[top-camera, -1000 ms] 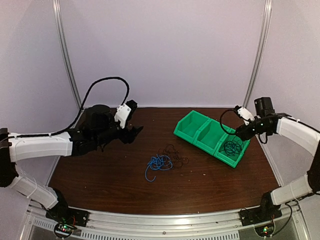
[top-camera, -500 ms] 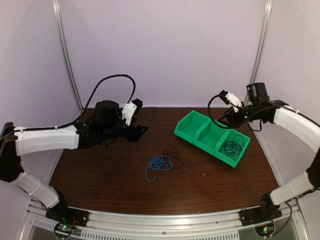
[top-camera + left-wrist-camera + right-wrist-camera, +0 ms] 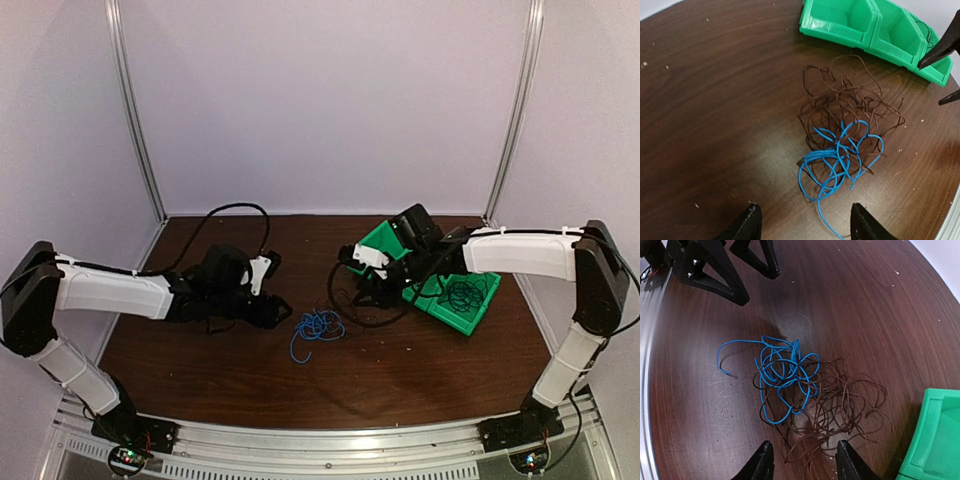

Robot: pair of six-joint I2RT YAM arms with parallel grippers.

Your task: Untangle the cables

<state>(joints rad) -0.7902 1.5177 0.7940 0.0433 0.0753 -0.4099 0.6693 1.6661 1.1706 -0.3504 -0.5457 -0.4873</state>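
A tangle of cables lies mid-table: a bright blue cable looped into a thin dark brown one. In the left wrist view the blue loops lie just ahead of my open, empty left gripper, with the brown loops beyond. In the right wrist view the brown loops lie just ahead of my open, empty right gripper, with the blue loops past them. From above, the left gripper is left of the tangle and the right gripper is at its right edge.
A green three-compartment bin stands right of the tangle, partly behind the right arm. Its right compartment holds a coiled dark cable. The bin also shows in the left wrist view and the right wrist view.
The right arm has swung left from over the bin down to the tangle. The left arm has lowered and moved right toward the tangle. The cables have not moved.
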